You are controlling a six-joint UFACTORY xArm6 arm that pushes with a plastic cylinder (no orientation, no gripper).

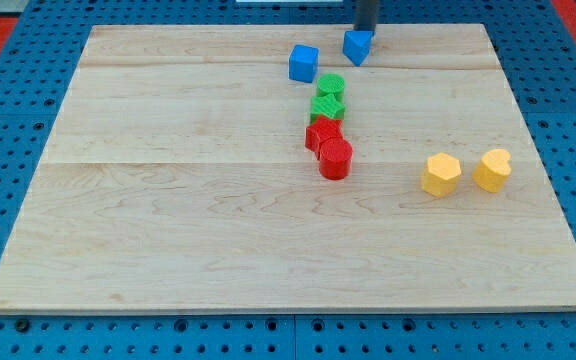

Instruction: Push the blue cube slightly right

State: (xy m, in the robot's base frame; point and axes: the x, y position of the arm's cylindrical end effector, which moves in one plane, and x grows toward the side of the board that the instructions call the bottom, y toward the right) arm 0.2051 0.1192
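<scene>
- While we look across the wooden board, our rod comes down from the view's top edge, and my tip sits right at the upper face of one blue block, touching it or just behind it; we cannot tell which.
- No jaws here to spread or pinch: the tool is a plain dark rod, holding nothing, and it can only shove.
- Two blue pieces sit near the top. The blue cube lies at about 8 o'clock from my tip, just beside the other blue block and apart from it.
- Which of the two the task means we cannot settle; we take the squarer one on the left as the cube.
- Why the tip stands where it does: we judge it is poorly placed for a rightward push on that cube, since it would need to be at the cube's 9 o'clock side.
- At the cube's 5 o'clock, a green pair and a red pair run in a touching line down toward 6 o'clock.
- Two yellow blocks sit well apart, out at 4 o'clock.
- Orientation: the cube is turned slightly, one corner edging toward the view's bottom. It looks equal-sided, so no long axis shows.
</scene>
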